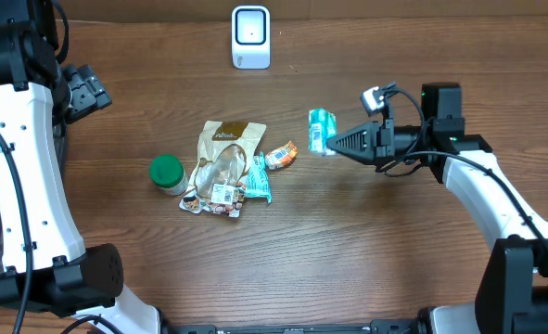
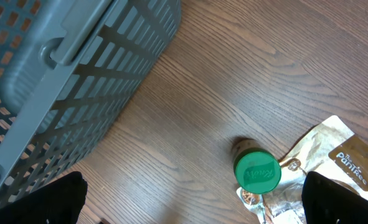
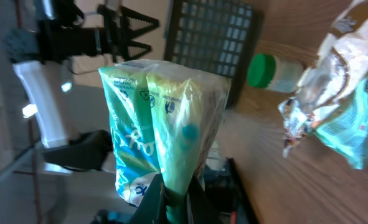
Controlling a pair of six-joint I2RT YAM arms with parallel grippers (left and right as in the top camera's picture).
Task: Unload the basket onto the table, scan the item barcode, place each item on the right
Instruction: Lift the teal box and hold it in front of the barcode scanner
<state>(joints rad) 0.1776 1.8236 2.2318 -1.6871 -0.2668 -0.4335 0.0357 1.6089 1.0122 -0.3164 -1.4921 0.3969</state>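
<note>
Right now the right jaws are clamped on the pack (image 1: 322, 131), right of the pile (image 1: 227, 167). Meanwhile the left jaws sit wide apart.

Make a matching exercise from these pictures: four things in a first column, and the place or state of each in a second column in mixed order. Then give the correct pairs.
Column 1
1. green-capped jar
2. teal packet
3. white scanner
4. brown and white pouch

Column 2
A. pinched in the fingers of the right gripper
B. lying flat near the middle of the table
C. standing just left of the pouch
D. standing alone at the far side of the table

Pairs: 1-C, 2-A, 3-D, 4-B
</note>
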